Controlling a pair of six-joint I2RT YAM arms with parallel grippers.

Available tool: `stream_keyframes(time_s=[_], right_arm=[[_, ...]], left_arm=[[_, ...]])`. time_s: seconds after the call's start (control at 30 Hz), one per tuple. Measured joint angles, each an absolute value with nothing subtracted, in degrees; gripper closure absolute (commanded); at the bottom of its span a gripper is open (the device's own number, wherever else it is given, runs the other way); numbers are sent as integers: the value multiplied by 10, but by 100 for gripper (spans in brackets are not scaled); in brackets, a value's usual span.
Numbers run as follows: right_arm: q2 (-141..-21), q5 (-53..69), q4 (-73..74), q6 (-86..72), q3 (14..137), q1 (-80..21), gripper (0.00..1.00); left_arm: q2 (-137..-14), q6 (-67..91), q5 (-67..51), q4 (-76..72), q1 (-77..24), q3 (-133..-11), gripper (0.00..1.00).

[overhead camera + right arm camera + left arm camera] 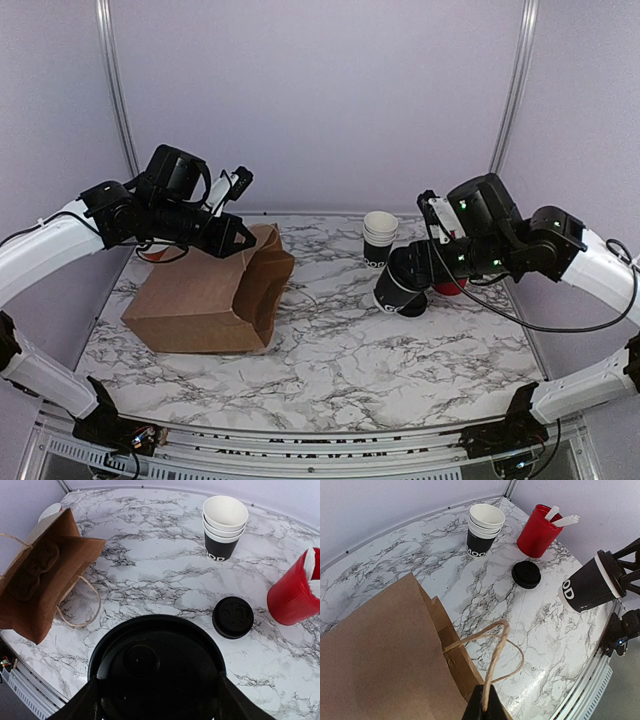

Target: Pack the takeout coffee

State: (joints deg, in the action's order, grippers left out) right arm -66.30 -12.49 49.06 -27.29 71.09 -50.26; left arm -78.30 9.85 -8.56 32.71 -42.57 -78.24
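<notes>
The takeout coffee cup (398,290), black with white print, hangs tilted above the table's right half with a black lid on it. My right gripper (428,268) is shut on the cup (590,582) near its lid end. That lid (155,675) fills the bottom of the right wrist view, a finger on each side of my right gripper (156,700). My left gripper (485,707) is shut on the string handle (496,650) of a brown paper bag (210,295). The bag lies on its side, its mouth facing right, with my left gripper (240,238) above its upper edge.
A loose black lid (526,574) lies on the marble table (340,370), beside a red tub (537,531) holding white utensils. A stack of white-rimmed cups (380,238) stands at the back. The bag's second handle loop (82,605) rests on the table.
</notes>
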Motion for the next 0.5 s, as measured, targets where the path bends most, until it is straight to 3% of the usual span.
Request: stream_keyframes(time_s=[0.5], right_arm=[[-676,-105,449,-262,798,-503,35]], left_arm=[[-777,181,-70,247,-466,-761,100]])
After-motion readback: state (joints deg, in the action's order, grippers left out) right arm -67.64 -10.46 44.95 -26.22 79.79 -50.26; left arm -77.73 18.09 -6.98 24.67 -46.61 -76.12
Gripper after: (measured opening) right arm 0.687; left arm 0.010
